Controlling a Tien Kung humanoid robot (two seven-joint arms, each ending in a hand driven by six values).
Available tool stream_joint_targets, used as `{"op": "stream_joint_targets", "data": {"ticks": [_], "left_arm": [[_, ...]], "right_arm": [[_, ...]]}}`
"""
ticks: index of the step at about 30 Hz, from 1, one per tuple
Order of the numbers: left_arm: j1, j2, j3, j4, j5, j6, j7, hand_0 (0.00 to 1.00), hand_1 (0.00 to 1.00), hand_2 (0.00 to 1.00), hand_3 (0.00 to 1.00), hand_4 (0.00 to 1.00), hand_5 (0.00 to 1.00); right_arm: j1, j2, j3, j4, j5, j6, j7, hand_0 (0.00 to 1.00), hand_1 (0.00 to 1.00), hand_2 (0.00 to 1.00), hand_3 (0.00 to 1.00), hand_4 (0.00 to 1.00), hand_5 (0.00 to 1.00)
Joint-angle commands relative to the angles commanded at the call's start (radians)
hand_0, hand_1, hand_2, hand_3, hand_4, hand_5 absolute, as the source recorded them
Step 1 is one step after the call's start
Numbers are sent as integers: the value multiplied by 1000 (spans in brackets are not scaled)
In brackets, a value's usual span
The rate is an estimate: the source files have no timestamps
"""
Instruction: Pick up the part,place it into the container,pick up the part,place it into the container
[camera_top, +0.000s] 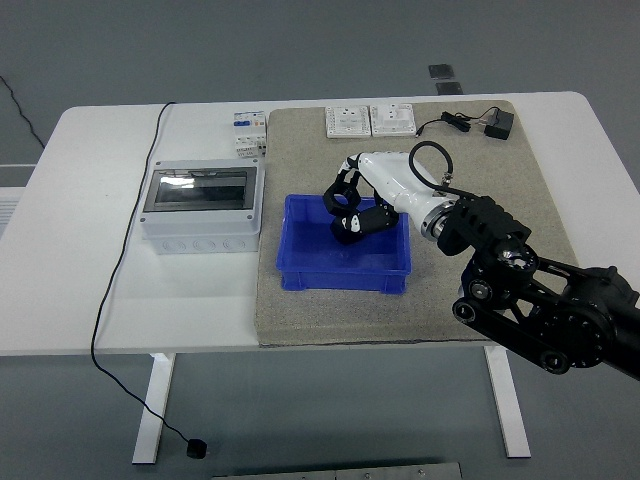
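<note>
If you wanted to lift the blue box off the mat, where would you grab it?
Grab the blue box by its raised rim on the two short ends, coming down from above. The rim sticks out like a lip, and those ends are bare; the robot hand is over the middle.
</note>
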Motion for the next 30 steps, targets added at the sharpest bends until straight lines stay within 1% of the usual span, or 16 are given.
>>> {"op": "stream_joint_targets", "data": {"ticks": [1,6,7,12,13,19,24,25,30], "left_arm": [[0,0,-1,0,1,0,0,731,665,745,602,675,488],[0,1,0,0,2,0,-1,731,665,745,602,675,488],[0,2,0,0,1,0,-1,731,665,746,601,675,488],[1,3,0,0,2,-1,-1,731,665,746,601,675,488],[1,3,0,0,3,-1,0,731,665,746,601,675,488],[2,4,-2,0,7,-1,0,732,665,747,601,675,488],[0,5,-2,0,7,-1,-1,732,665,747,601,675,488],[0,5,-2,0,7,0,-1,732,665,746,601,675,488],[-1,6,-3,0,8,0,-1,732,665,746,601,675,488]], "right_arm": [[3,8,-7,-19,-5,2,2,249,341,639,640,695,254],[10,28,-16,-72,-47,21,-1,249,341,639,640,695,254],[11,29,-16,-78,-53,24,-2,269,344,718,681,816,336],[17,37,-15,-96,-69,28,-8,269,344,718,681,816,336],[18,40,-16,-102,-71,29,-9,273,348,748,729,844,348],[29,58,-17,-134,-81,26,-11,275,348,754,736,851,350],[33,63,-20,-143,-83,30,-14,275,348,754,736,851,350],[34,64,-20,-144,-84,30,-14,277,348,763,779,861,346],[36,67,-18,-148,-87,29,-15,277,348,763,779,861,346]]}}
